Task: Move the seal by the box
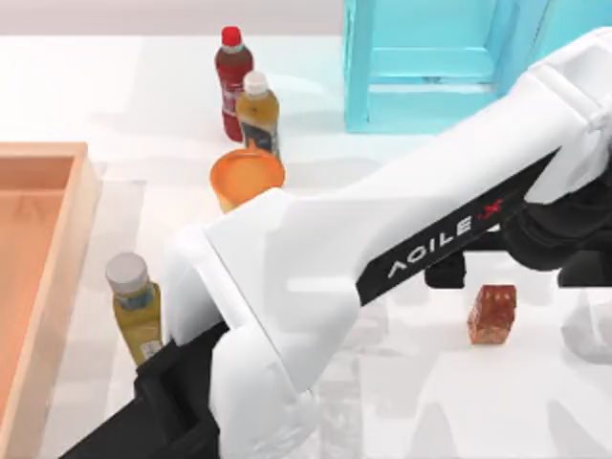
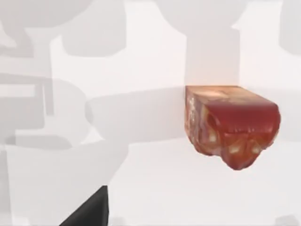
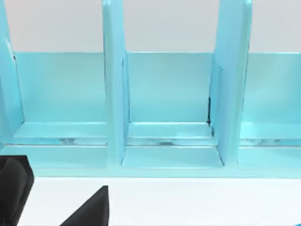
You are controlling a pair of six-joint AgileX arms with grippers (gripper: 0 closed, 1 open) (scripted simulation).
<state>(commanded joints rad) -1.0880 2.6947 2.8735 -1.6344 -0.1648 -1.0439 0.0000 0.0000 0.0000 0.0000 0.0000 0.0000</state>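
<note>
Seal [image 1: 492,314] first: the reddish-brown glossy block stands on the white surface [image 1: 402,382] at the top view's right side, nothing touching it, with bare white all round its base. The left wrist view shows it close up [image 2: 230,125], with a flat pale face and a lumpy carved end, lying free on the surface.

The left arm [image 1: 382,249] reaches across the surface from the lower left toward the right, its white forearm marked AGILEX, and its dark wrist end sits just above and beside the seal in the top view. The left gripper [image 1: 535,251] is mostly hidden under the arm's own housing; I cannot tell whether its fingers are spread or pressed together. One dark finger tip [image 2: 89,209] shows at the edge of the left wrist view, apart from the seal.

The box [image 1: 59,277], a light orange-tan wooden tray with thick rims, lies at the far left edge, well apart from the seal. Just beside its right rim stands a yellow bottle with a grey cap [image 1: 134,306]. Farther back are an orange cup [image 1: 247,177], a yellow-brown bottle with a white cap [image 1: 258,113] and a dark red bottle with a red cap [image 1: 231,76].

A turquoise cabinet frame [image 1: 430,62] stands at the back right. The right wrist view faces its compartments [image 3: 164,103], with dark parts of the right gripper [image 3: 56,202] at the edge; its state cannot be told.
</note>
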